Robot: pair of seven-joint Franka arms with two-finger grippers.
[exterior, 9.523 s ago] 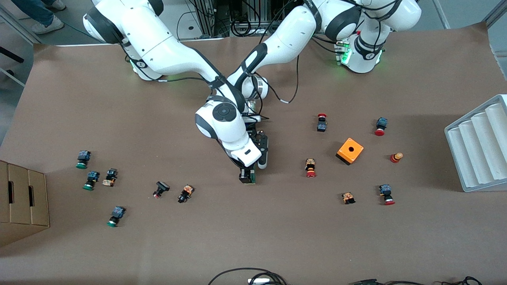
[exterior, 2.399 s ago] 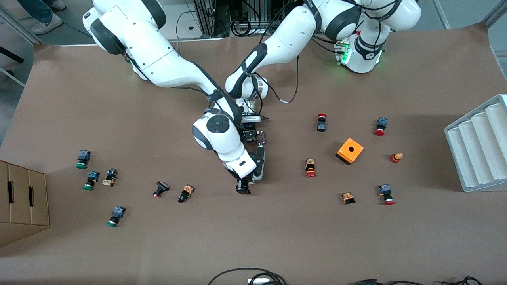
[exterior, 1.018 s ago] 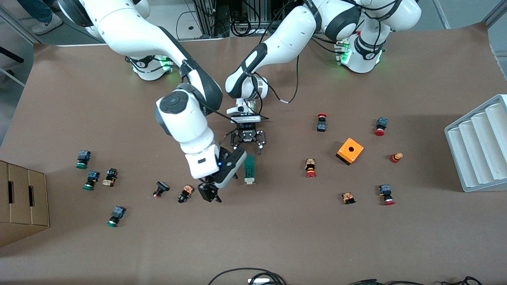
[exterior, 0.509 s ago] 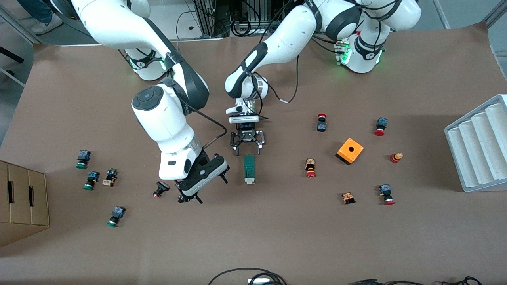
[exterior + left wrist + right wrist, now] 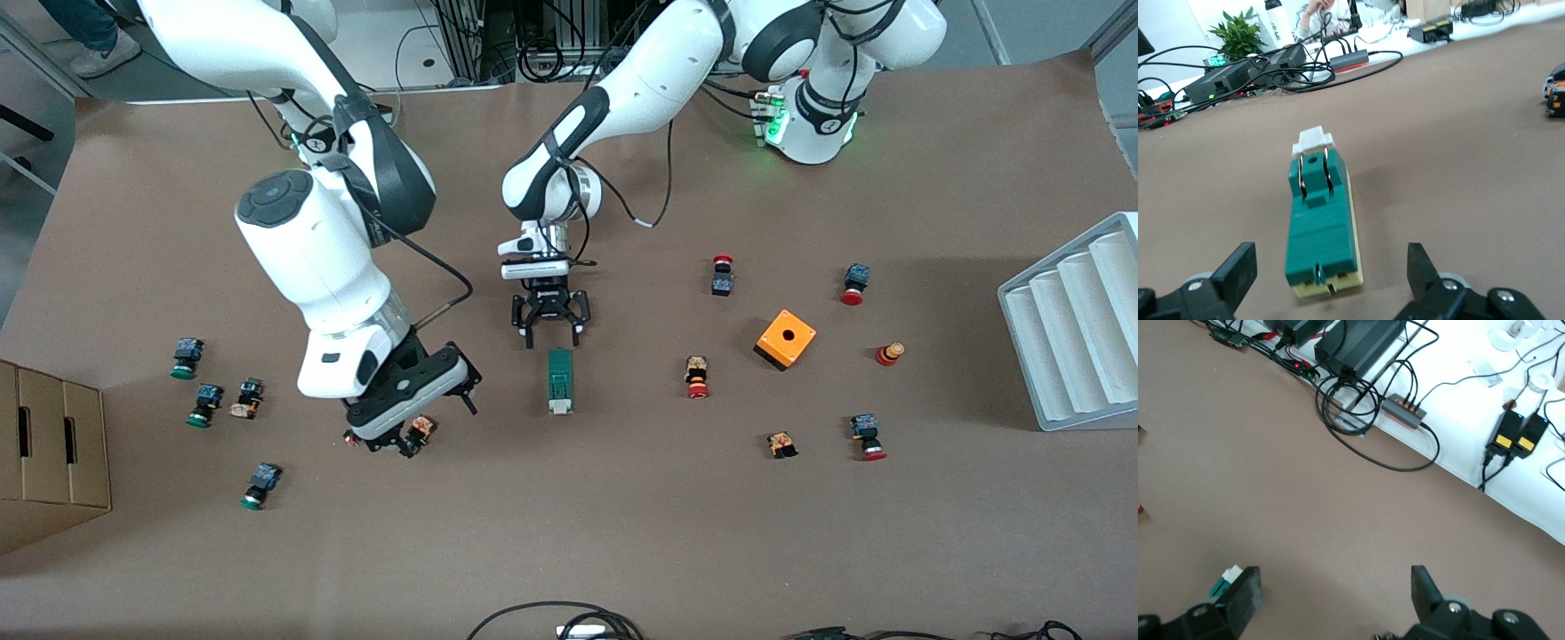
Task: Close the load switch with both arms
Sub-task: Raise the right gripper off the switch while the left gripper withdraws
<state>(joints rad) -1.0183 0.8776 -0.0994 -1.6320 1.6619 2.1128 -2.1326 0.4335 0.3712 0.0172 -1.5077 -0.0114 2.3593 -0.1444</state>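
The narrow green rectangular load switch (image 5: 559, 380) with its white sliding piece lies flat on the brown surface (image 5: 622, 533), about midway between the two side edges, its long axis running toward the front camera and its white end nearer that camera. The left gripper (image 5: 551, 331) hovers just over the switch's other end, fingers (image 5: 1237, 270) spread apart and touching nothing; its white arm reaches down from the base at its end of the surface. The right gripper (image 5: 411, 411) hangs toward the right arm's end, over a small black-and-orange push button (image 5: 420, 430), fingers (image 5: 1245, 595) apart and empty, the forearm angled steeply downward.
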